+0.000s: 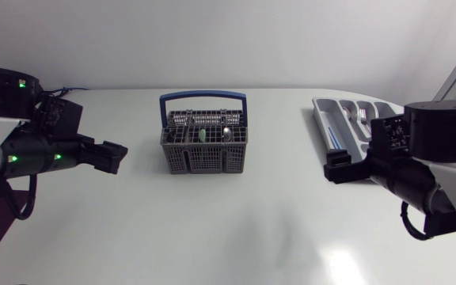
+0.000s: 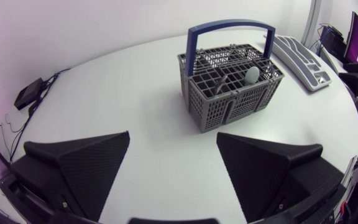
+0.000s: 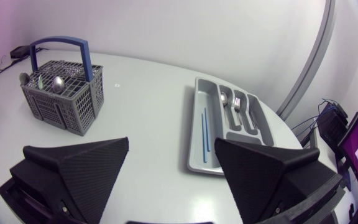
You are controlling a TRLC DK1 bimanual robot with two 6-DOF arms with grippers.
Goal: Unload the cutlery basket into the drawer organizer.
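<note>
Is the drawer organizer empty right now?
No: the right wrist view shows the drawer organizer holding a spoon, a fork and thin blue sticks in its compartments.

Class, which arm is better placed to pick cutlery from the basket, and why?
Probably left: the left arm faces the cutlery basket from nearer, jaws open; the right arm sits beside the drawer organizer.

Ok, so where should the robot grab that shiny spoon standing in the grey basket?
Probably take the spoon by its rounded end, the only part poking above the basket; its stem is sunk between the grid walls. Come straight down from above, just beside the blue carry handle arching over the basket.
</note>
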